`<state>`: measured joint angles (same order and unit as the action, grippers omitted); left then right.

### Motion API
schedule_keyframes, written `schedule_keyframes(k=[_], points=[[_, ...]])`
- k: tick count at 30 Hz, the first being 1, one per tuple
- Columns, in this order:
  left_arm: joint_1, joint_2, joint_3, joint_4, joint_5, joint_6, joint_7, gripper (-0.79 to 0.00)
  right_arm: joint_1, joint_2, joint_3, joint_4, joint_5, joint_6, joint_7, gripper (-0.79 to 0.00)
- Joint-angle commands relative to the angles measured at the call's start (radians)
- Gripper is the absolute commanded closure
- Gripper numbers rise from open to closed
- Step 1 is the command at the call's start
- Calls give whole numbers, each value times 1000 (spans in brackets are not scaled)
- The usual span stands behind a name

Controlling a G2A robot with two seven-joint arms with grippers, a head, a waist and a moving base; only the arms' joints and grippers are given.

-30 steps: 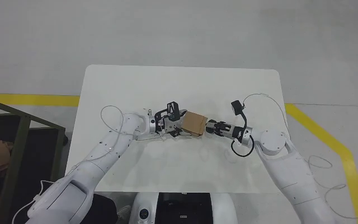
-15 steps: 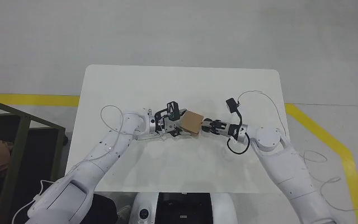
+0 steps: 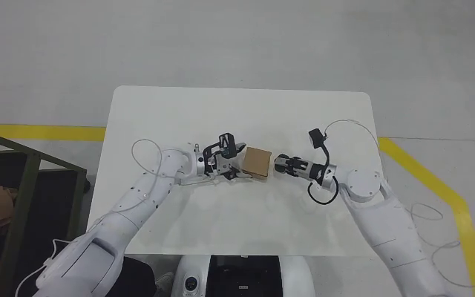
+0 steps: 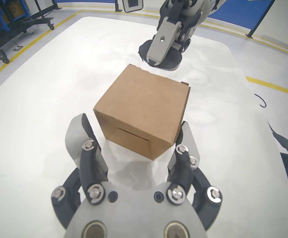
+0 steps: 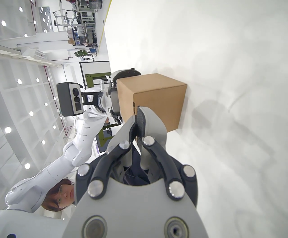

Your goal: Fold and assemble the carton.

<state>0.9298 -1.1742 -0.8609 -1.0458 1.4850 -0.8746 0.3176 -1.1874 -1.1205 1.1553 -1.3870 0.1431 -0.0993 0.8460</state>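
Jaws of the left gripper (image 4: 132, 120) are held released, one finger set on each side of the open end of the carton (image 4: 144, 103); one finger (image 4: 183, 135) is seen just beside the carton's corner, while the other is kept slightly apart from the wall. Jaws of the right gripper (image 5: 137, 112) are clenched on nothing, pad pressed to pad, and the tip is placed near the closed far face of the carton (image 5: 155, 97), with a small gap seen from the left wrist. The brown carton (image 3: 257, 161) is found lying on its side near the middle of the table (image 3: 185, 111), between the two grippers, its walls squared into a box shape and a slit visible inside the open end. The table top is plain white with rounded corners, and faint scuffs are seen on it. A grey floor (image 3: 223, 37) is laid around it, marked with a yellow line (image 3: 52, 133). A dark green frame (image 3: 22, 178) is placed beside the table's left edge. Blue panels (image 4: 247, 11) are seen at the back of the room.
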Motion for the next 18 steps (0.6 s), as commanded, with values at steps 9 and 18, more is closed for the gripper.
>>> schedule_keyframes(k=[9, 18], points=[[28, 22, -65, -13, -80, -83, 18, -785, -67, 16, 77, -91, -11, -32, -73, 0], [101, 65, -231, -100, -217, -42, -27, -785, -54, 21, 124, -114, -75, -115, -165, -142]])
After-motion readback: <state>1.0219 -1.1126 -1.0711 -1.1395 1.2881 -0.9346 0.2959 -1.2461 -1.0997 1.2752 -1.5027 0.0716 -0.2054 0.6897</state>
